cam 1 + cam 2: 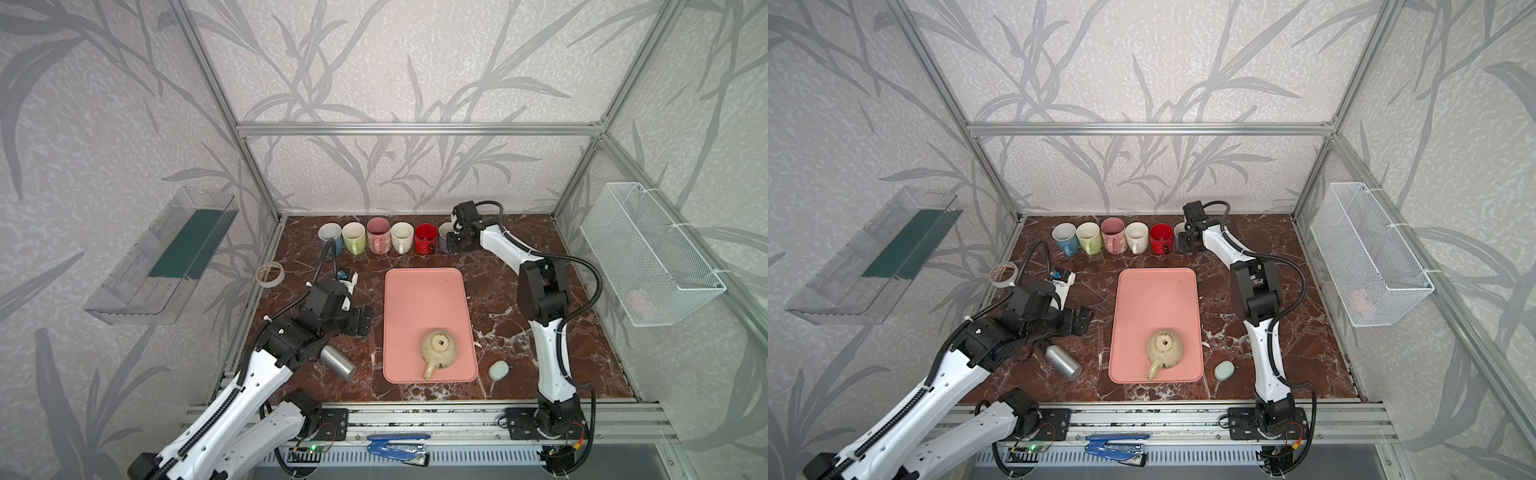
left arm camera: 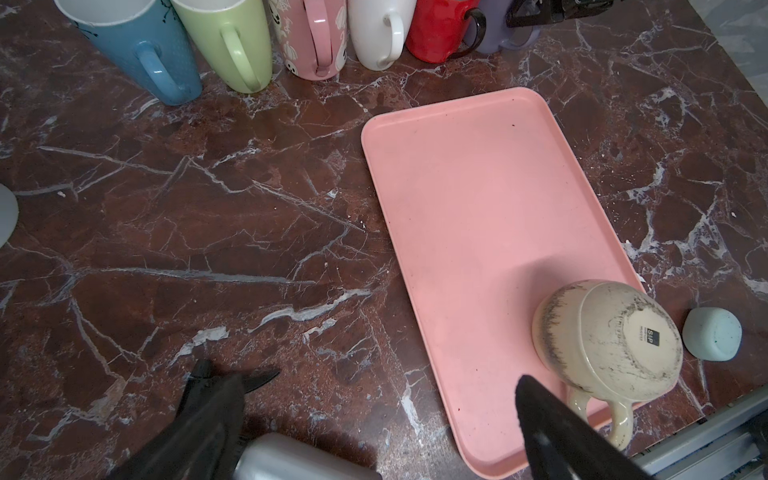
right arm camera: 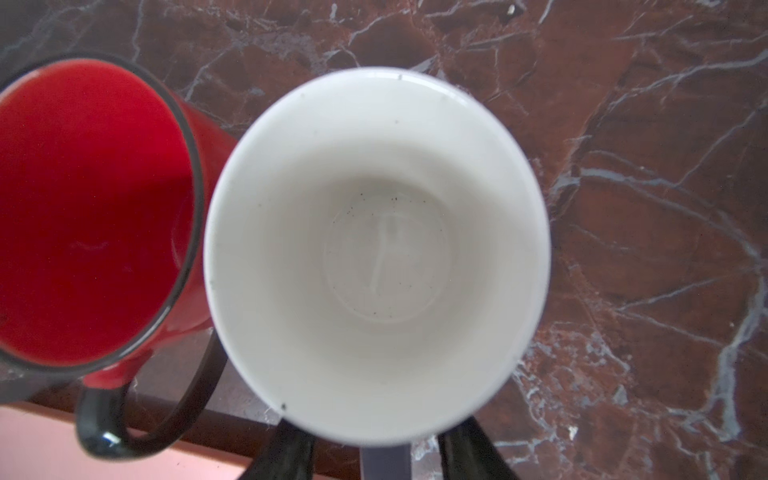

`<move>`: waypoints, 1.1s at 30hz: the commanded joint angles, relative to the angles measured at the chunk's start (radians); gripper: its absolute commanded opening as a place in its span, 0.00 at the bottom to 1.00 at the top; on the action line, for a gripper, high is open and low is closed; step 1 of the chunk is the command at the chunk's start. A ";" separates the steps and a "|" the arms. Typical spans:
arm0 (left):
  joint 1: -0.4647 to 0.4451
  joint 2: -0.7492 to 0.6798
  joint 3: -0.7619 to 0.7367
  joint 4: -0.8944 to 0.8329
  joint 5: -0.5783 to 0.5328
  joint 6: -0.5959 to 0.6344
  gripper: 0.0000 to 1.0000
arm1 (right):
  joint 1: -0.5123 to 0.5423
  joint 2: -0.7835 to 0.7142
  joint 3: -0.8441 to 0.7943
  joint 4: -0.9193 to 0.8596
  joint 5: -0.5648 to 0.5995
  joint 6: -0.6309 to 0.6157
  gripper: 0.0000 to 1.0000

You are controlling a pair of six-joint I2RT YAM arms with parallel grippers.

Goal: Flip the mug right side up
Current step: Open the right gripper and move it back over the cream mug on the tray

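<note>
A beige speckled mug [image 1: 439, 348] [image 1: 1165, 349] [image 2: 606, 336] stands upside down on the near end of the pink tray [image 1: 424, 299] [image 1: 1156, 299] [image 2: 478, 187], base up, its handle toward the front edge. My left gripper [image 1: 360, 322] [image 1: 1079, 320] [image 2: 374, 386] hovers open and empty over the table left of the tray. My right gripper [image 1: 455, 243] [image 1: 1185, 245] [image 3: 376, 453] is at the back row, open. Its fingers straddle the handle of an upright lavender mug [image 3: 374, 249] [image 2: 498, 37] with a gap on each side.
Upright mugs line the back: blue [image 1: 330, 237], green [image 1: 353, 237], pink [image 1: 378, 235], white [image 1: 401, 237] and red [image 1: 426, 237] [image 3: 91, 208]. A silver cylinder [image 1: 338, 361] lies by the left arm, a tape roll [image 1: 270, 274] at the left edge, a mint object [image 1: 498, 369] right of the tray.
</note>
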 commanded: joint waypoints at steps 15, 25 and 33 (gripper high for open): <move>0.001 -0.035 -0.010 -0.029 -0.021 0.020 0.99 | 0.067 -0.553 -0.415 0.009 0.012 -0.041 0.66; -0.001 -0.022 -0.011 -0.034 -0.043 0.019 0.99 | 0.151 -0.828 -0.635 -0.052 0.036 -0.048 0.72; -0.001 0.005 -0.009 -0.037 -0.054 0.019 0.99 | 0.230 -1.014 -0.786 -0.092 0.045 -0.023 0.77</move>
